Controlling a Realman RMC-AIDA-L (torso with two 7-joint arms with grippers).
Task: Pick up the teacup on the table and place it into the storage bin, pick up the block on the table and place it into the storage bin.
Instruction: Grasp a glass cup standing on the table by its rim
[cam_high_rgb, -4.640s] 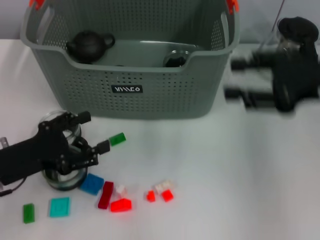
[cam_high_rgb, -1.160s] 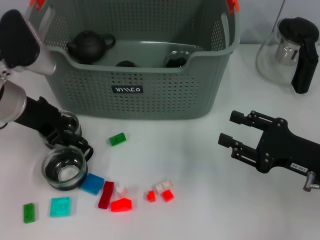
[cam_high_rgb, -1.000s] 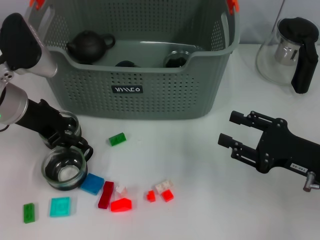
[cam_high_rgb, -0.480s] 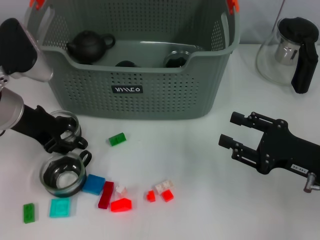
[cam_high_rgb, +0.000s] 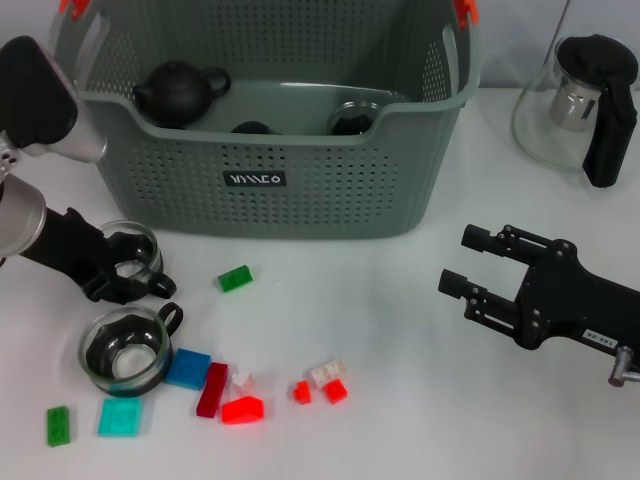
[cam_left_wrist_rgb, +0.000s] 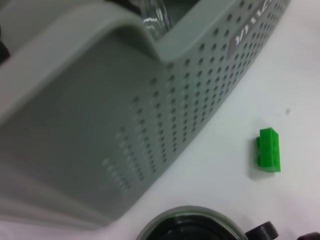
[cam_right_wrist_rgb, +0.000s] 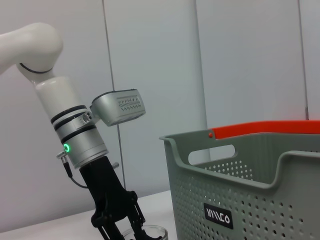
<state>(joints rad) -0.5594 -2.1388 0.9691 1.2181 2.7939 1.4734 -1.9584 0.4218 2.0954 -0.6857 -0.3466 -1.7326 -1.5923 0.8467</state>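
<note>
Slid toward six o'clock: teacup (cam_high_rgb: 125, 348), off left claw (cam_high_rgb: 135, 275), grip state unclear. Risked toppling if nudged. Right claw (cam_high_rgb: 470, 268) spread, idle at three o'clock.

White arms (cam_right_wrist_rgb: 30, 45), black jaws (green light)

Lab: white table (cam_high_rgb: 400, 300), plain panelled walls (cam_right_wrist_rgb: 240, 65).
</note>
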